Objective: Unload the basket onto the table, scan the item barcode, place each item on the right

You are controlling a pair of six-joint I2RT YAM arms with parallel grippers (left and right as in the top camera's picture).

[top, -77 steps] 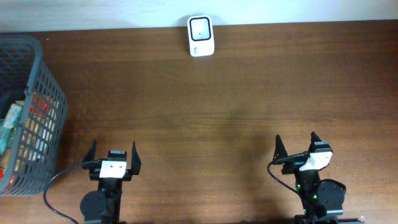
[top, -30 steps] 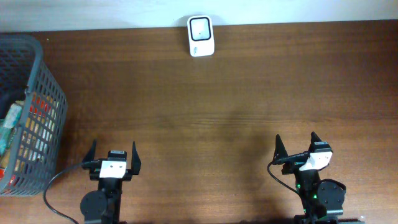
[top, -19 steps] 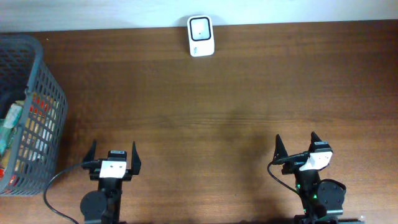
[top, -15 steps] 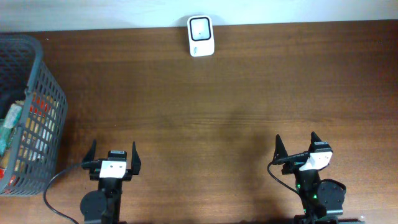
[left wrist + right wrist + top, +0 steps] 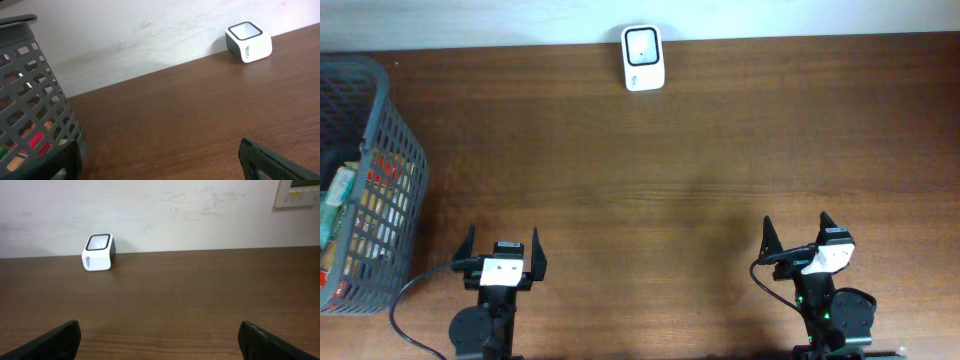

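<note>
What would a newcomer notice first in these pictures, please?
The small white scanner stands alone at the far edge of the table. A grey basket holding colourful packets sits at the left end, and the left gripper and right gripper wait open and empty at the near edge.

Barcode scanner (image 5: pixel 643 58) sits on the table (image 5: pixel 700 160) at the far edge, centre, against the wall (image 5: pixel 175 215). Basket (image 5: pixel 402 150) at table's left end, packaged items (image 5: pixel 342 195) inside. Left gripper (image 5: pixel 502 238) at near edge, right of basket; right gripper (image 5: pixel 796 225) at near edge, right side. Both well apart from scanner. Wall panel (image 5: pixel 299 192) on the wall, far right.
</note>
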